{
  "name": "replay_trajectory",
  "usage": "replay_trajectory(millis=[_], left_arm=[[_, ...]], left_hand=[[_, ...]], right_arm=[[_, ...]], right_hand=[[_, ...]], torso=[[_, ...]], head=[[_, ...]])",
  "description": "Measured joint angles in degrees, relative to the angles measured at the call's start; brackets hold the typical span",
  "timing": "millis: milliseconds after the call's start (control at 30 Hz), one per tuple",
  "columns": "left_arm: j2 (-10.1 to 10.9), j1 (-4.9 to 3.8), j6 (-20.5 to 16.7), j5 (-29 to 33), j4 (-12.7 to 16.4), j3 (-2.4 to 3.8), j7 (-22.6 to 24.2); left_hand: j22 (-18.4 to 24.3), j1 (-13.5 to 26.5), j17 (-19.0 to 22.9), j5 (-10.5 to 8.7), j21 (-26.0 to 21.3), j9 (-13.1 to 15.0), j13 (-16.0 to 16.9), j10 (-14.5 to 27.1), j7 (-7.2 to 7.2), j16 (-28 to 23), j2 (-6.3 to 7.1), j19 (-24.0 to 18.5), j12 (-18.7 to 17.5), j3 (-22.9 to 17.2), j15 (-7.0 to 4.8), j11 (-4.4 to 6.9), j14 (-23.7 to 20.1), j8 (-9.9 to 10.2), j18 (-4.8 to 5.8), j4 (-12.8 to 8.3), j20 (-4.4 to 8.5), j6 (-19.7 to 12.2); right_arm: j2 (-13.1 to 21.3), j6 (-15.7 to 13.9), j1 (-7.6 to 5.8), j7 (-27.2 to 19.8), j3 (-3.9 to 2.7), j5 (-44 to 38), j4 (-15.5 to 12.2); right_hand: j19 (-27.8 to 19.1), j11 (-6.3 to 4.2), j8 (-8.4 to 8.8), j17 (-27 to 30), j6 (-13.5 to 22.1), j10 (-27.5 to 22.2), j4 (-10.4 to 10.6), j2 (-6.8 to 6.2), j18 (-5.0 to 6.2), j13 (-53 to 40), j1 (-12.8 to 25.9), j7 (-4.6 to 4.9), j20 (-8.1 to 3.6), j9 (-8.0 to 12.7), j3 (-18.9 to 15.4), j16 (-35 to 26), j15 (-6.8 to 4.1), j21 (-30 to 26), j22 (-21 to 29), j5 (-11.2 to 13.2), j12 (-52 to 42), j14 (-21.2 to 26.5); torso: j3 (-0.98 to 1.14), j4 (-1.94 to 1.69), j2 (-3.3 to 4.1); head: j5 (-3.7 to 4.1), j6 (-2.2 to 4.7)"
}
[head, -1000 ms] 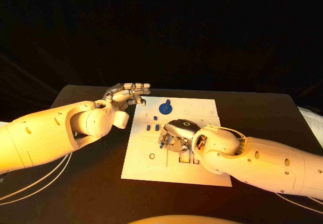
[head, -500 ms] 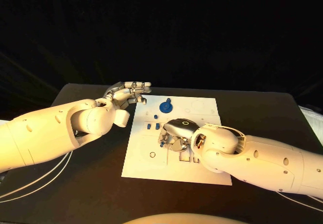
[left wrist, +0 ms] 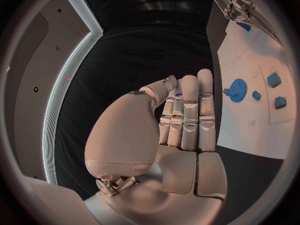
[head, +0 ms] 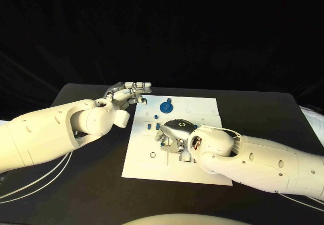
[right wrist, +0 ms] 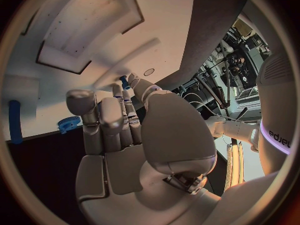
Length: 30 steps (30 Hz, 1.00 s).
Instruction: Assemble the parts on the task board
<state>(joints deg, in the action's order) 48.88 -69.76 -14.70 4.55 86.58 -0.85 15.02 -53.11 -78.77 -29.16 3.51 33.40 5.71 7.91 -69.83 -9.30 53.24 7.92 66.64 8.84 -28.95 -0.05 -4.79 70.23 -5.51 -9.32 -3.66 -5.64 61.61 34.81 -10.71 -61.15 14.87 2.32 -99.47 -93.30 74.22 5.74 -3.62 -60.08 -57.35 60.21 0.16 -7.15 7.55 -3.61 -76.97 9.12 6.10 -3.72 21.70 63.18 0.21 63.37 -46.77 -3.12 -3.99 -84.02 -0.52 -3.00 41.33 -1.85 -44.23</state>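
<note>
The white task board (head: 145, 168) lies mid-table. A blue gear (head: 165, 108) sits near its far edge, with two small blue parts (head: 152, 126) below it. My right hand (head: 174, 136) hangs over the board's middle, fingers pointing down. In the right wrist view a small blue peg (right wrist: 124, 80) stands on the board between the opening thumb and fingers, let go. My left hand (head: 128, 94) hovers at the board's far left corner. Its fingers (left wrist: 187, 110) are straight and pressed together, the thumb against them. A blue speck shows there; whether it is a part I cannot tell.
A small ring (head: 152, 155) lies on the board's left side. The left wrist view shows the gear (left wrist: 237, 90) and small blue blocks (left wrist: 274, 79) on the board. A long blue piece (right wrist: 14, 121) lies near the gear (right wrist: 69, 122). Black table (head: 81, 187) surrounds the board.
My right hand has shifted slightly toward the board's far left, nearer the two small blue parts. The left hand has stayed in place.
</note>
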Motion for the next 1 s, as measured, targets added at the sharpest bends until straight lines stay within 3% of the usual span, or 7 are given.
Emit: replay_trajectory(millis=[333,500,633,733,833,933,1000], left_arm=[[0.1,0.0,0.1,0.0,0.0,0.0,-0.2],[0.4,0.0,0.2,0.0,0.0,0.0,-0.3],[0.6,0.0,0.3,0.0,0.0,0.0,-0.4],[0.7,0.0,0.3,-0.1,0.0,0.0,-0.5],[0.7,0.0,0.4,-0.1,0.1,-0.01,-0.5],[0.8,0.0,0.4,-0.1,0.1,-0.01,-0.6],[0.7,0.0,0.5,-0.1,0.1,-0.01,-0.6]], left_hand=[[0.1,0.0,0.0,0.0,0.0,0.0,0.0,0.0,0.0,0.0,0.0,0.0,0.0,0.0,0.0,0.0,0.0,0.0,0.0,0.0,0.0,0.0],[0.1,0.0,0.0,0.0,0.0,0.0,0.0,0.0,0.0,0.0,0.0,0.0,0.3,0.0,0.0,0.0,0.0,0.0,0.01,0.0,0.0,0.0],[0.1,0.0,0.0,0.0,0.0,0.0,0.0,0.2,0.0,0.0,0.0,0.0,0.3,0.0,0.11,-0.06,-0.1,0.0,0.0,0.0,0.0,0.0],[0.1,0.0,0.1,0.0,0.0,0.0,0.0,0.4,0.0,0.0,0.0,0.0,0.3,0.0,0.18,0.0,-0.2,0.0,0.01,0.0,0.0,0.0],[0.1,0.0,0.1,0.0,0.0,0.0,0.0,0.4,0.0,0.0,0.0,0.0,0.3,0.0,0.18,0.0,-0.2,0.0,0.01,0.0,0.0,0.0],[0.1,0.0,0.1,0.0,0.0,0.0,0.0,0.4,0.0,0.0,0.0,0.0,0.3,0.0,0.18,0.0,-0.2,0.0,0.0,0.0,0.0,0.0],[0.1,0.0,0.1,0.0,0.0,0.0,0.0,0.4,0.0,0.0,0.0,0.0,0.3,0.0,0.18,0.0,-0.2,0.0,0.0,0.0,0.0,0.0]], right_arm=[[2.3,-2.4,0.43,0.5,0.26,-0.5,-1.6],[5.8,-4.1,0.38,0.6,-0.09,-0.4,-4.9],[9.6,-5.2,-0.88,0.6,-0.75,0.1,-7.6],[12.7,-5.3,-2.56,0.7,-1.06,0.5,-9.1],[15.2,-5.0,-4.01,1.1,-1.21,0.9,-9.6],[17.0,-4.1,-4.92,1.6,-1.29,1.1,-9.7],[17.7,-3.4,-5.23,1.9,-1.29,1.1,-9.4]], right_hand=[[-0.5,0.76,0.0,1.1,0.2,-1.0,-0.4,-0.01,0.0,-0.3,0.0,0.02,0.07,-0.2,-0.8,-0.8,0.0,-0.9,1.3,-0.6,-1.1,0.0],[-0.5,0.42,-0.35,1.5,-0.5,-0.6,-0.5,-0.01,0.0,-0.4,0.0,-0.07,0.07,-0.3,-1.2,-0.9,0.0,-1.1,1.6,-0.8,-2.2,0.0],[-0.7,0.2,-0.35,2.0,-0.7,-0.7,-0.7,-0.01,-0.01,-0.4,0.0,-0.25,-0.15,-0.4,-1.9,-1.6,0.0,-1.4,2.0,-0.8,-2.6,0.0],[-1.2,-0.12,-0.35,3.2,-0.3,-2.2,-0.5,-0.5,0.0,-0.3,0.5,-0.7,-0.24,-0.4,-3.5,-2.8,0.31,-2.5,3.2,-1.7,-2.8,0.3],[-1.8,0.34,-0.35,4.7,0.6,-4.7,-0.3,-0.84,0.0,-0.1,0.8,-1.48,0.17,-0.2,-5.6,-4.2,0.48,-3.8,4.8,-2.9,-2.8,1.0],[-1.8,0.69,-0.35,5.5,1.3,-6.2,-0.1,-0.98,0.87,-0.1,0.7,-2.16,0.17,-0.2,-7.8,-4.7,0.79,-4.4,5.6,-3.2,-2.8,1.3],[-1.8,0.68,-0.35,5.7,1.3,-6.4,-0.1,-1.17,0.87,-0.1,0.5,-2.15,0.17,-0.2,-8.8,-4.9,0.79,-4.6,5.8,-3.2,-3.1,1.3]], torso=[[0.04,0.02,0.01],[0.06,0.02,0.0],[0.04,0.05,-0.02],[0.04,0.07,-0.03],[0.01,0.1,-0.05],[0.01,0.13,-0.05],[0.01,0.13,-0.05]], head=[[0.01,-0.04],[0.09,0.07],[0.24,0.25],[0.38,0.42],[0.57,0.58],[0.73,0.79],[0.85,0.94]])
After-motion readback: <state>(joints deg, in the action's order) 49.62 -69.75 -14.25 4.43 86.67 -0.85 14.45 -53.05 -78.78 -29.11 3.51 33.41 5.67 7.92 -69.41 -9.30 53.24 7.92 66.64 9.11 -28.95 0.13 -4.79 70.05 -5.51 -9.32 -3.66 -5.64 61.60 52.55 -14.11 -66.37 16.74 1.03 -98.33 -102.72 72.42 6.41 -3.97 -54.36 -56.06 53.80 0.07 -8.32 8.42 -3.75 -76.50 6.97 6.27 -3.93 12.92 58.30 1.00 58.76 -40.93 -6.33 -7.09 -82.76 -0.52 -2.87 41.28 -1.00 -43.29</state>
